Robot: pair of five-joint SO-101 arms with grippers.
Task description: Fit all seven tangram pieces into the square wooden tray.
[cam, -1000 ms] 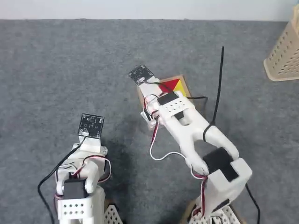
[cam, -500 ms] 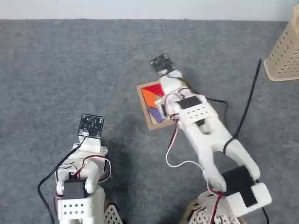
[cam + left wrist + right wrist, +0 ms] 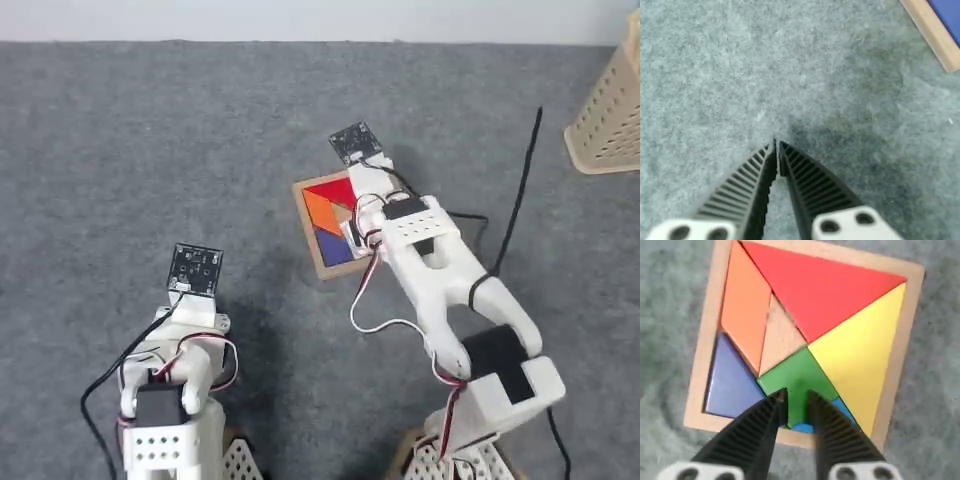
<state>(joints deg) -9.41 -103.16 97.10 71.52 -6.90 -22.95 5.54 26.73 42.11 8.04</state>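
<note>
The square wooden tray (image 3: 900, 355) holds a red triangle (image 3: 825, 295), a yellow triangle (image 3: 865, 365), an orange parallelogram (image 3: 742, 310), a wood-coloured triangle (image 3: 777, 340), a green square (image 3: 800, 375), a purple triangle (image 3: 732, 385) and a small blue triangle (image 3: 842, 407). My right gripper (image 3: 796, 399) hangs over the green square, slightly open and holding nothing. In the high view the right arm (image 3: 430, 260) covers the tray's (image 3: 318, 262) right part. My left gripper (image 3: 776, 145) is shut over bare carpet, with a tray corner (image 3: 935, 35) off to one side.
A beige perforated basket (image 3: 610, 110) stands at the far right edge. A black cable (image 3: 520, 190) arcs from the right arm. The left arm (image 3: 170, 400) sits at the near left on grey carpet.
The right arm swung rightward across the tray, uncovering its red, orange and purple pieces, then drew back slightly. The left arm has not moved.
</note>
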